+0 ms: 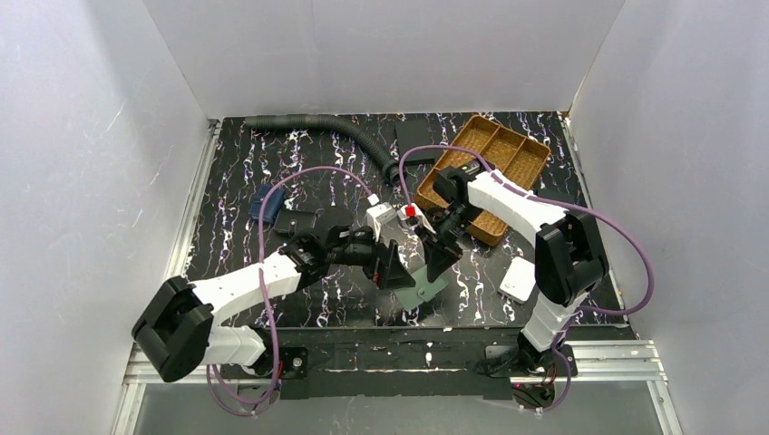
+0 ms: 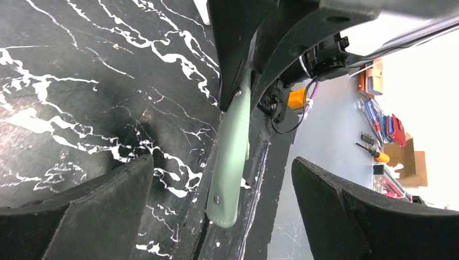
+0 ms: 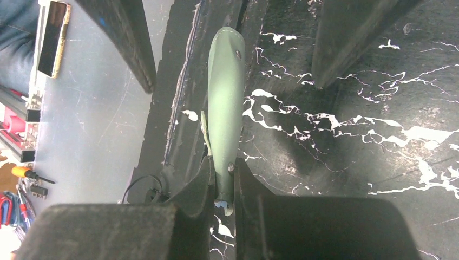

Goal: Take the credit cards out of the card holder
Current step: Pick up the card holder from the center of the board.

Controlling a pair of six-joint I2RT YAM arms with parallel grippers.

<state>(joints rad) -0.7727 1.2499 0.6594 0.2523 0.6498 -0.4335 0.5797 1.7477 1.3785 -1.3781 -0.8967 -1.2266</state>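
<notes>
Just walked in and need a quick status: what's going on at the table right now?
The right pincer is shut on one end of the sage-green card holder, holding it edge-on over the black marbled table. The left pincer is wide open, its fingers on either side of the holder's free end without touching it. No credit card is in either pincer, so none looks pulled out yet.

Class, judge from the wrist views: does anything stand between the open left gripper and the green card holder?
Nothing visible does. The card holder sits in the bare gap between the spread fingers of the left gripper, touching neither. Its other end is pinched in the right gripper.
</notes>
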